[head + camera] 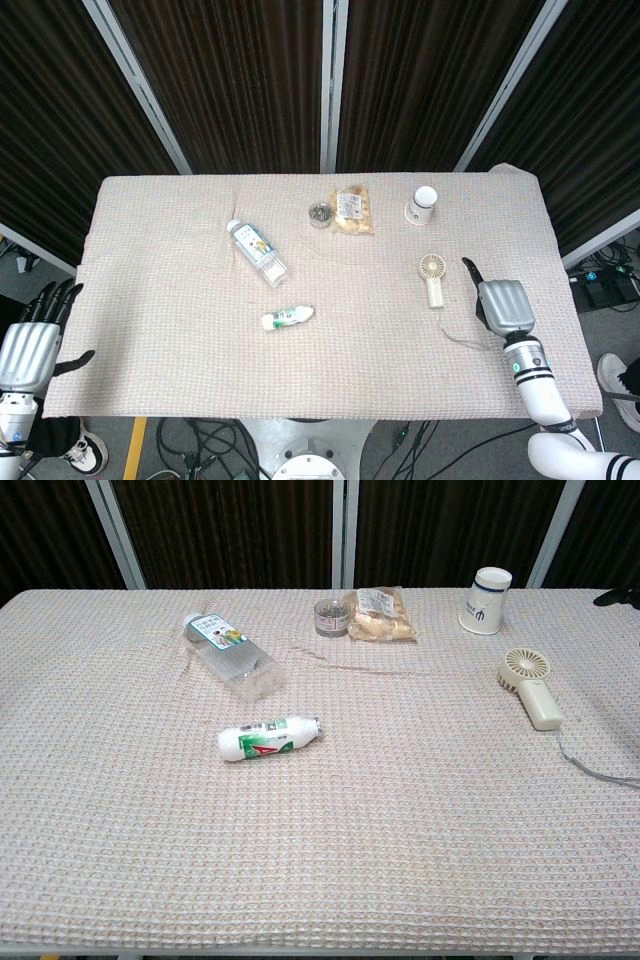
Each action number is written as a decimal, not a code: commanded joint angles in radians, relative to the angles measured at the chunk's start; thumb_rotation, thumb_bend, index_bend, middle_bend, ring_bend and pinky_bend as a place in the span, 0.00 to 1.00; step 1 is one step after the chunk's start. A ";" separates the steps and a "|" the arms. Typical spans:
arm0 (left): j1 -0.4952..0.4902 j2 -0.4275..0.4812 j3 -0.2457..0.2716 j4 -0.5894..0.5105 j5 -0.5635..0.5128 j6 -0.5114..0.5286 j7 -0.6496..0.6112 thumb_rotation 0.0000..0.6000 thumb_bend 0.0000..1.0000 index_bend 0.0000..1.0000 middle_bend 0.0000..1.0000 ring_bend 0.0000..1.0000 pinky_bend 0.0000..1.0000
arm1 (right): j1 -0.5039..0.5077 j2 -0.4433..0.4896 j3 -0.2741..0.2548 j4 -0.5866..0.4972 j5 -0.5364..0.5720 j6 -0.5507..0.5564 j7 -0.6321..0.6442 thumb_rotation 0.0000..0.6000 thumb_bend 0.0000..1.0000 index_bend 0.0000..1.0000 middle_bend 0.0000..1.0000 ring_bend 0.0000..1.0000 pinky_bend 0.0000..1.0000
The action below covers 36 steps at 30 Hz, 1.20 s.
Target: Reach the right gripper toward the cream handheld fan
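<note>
Table edge (330, 416), right hand (503, 305) inboard

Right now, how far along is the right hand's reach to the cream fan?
Mostly done: the right hand is over the table, just right of the cream handheld fan, whose grey cord trails toward it. In hand: closing that gap. Left: contact; the hand does not touch the fan yet. The left hand sits off the table's left edge.

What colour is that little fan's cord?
Grey; the fan cord shows best in the chest view.
</note>
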 commanded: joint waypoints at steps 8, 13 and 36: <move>0.000 -0.004 0.000 0.011 -0.014 -0.010 -0.005 1.00 0.02 0.06 0.04 0.00 0.18 | 0.053 -0.021 -0.034 -0.014 0.159 -0.074 -0.082 1.00 1.00 0.01 1.00 0.91 0.87; 0.001 0.001 -0.001 0.011 -0.015 -0.009 -0.004 1.00 0.02 0.06 0.04 0.00 0.18 | 0.077 -0.038 -0.046 0.001 0.202 -0.097 -0.092 1.00 1.00 0.01 1.00 0.91 0.87; 0.011 0.013 -0.001 0.017 -0.027 -0.004 -0.019 1.00 0.02 0.06 0.04 0.00 0.18 | 0.162 -0.084 -0.089 0.047 0.297 -0.134 -0.107 1.00 1.00 0.01 1.00 0.91 0.87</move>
